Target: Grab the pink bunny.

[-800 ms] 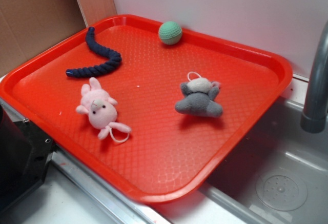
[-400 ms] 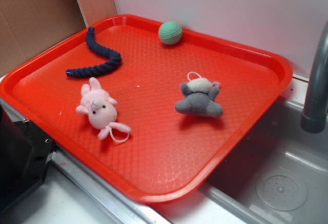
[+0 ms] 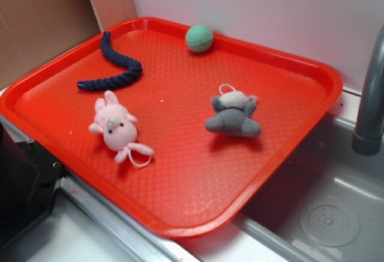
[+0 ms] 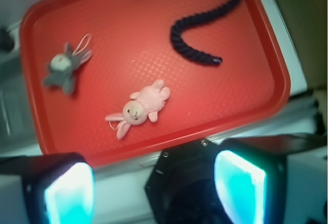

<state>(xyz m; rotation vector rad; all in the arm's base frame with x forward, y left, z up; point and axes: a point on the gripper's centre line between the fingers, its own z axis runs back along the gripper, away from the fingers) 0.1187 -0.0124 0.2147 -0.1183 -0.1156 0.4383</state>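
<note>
Since the earlier frames only one thing has changed in your side view: a dark shape now pokes in at the top left corner, over the cardboard; the toys on the tray have not shifted. The pink bunny (image 3: 118, 128) lies flat on the red tray (image 3: 198, 196), near the tray's front left edge, with its ears pointing towards the dark blue rope (image 3: 117, 62) just behind it. Its white string loop trails off the end away from the rope. The grey plush animal (image 3: 234, 116) sits well apart to the bunny's right, and the green ball (image 3: 199, 38) rests against the far rim.

From the wrist camera you look down on the whole tray, and the bunny (image 4: 138, 109) appears near the middle of the picture. The gripper (image 4: 154, 188) is spread wide, its two fingers (image 4: 69, 193) glowing cyan at the bottom corners, with nothing between them.
</note>
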